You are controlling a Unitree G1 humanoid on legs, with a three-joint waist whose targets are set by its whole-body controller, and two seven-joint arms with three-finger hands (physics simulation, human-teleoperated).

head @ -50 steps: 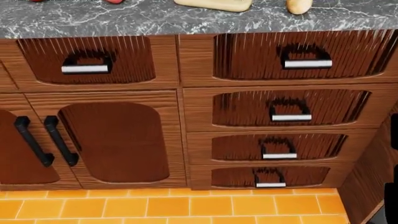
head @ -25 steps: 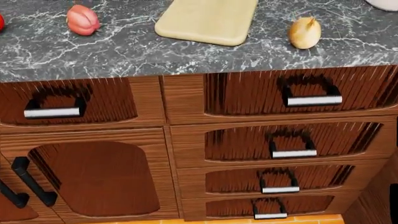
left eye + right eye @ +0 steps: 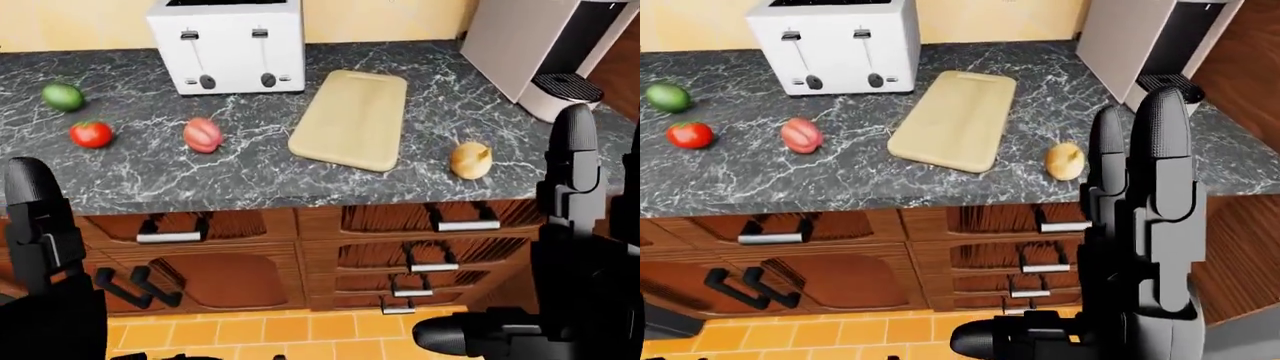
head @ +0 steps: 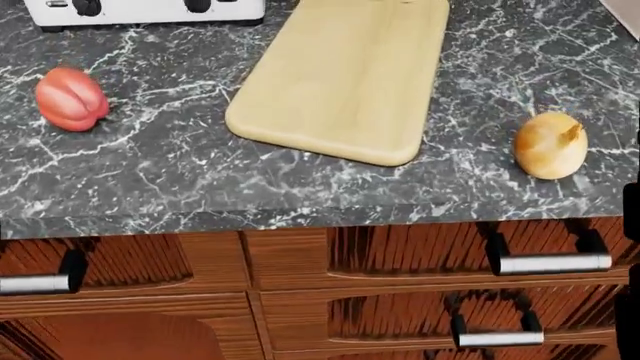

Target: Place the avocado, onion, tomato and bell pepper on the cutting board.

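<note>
On the dark marble table (image 3: pixel 250 176), running left to right in the left-eye view, lie the green avocado (image 3: pixel 62 96), the tomato (image 3: pixel 91 134) and the reddish bell pepper (image 3: pixel 202 135), then the bare cutting board (image 3: pixel 350 120) beside the white toaster (image 3: pixel 227 46), and the onion (image 3: pixel 471 160) just right of the board. No brand or writing can be read on the toaster or the grey machine (image 3: pixel 545 45) at far right. Left hand (image 3: pixel 40 247) and right hand (image 3: pixel 1140 225) rise dark at the bottom edges, fingers upright and spread, holding nothing.
</note>
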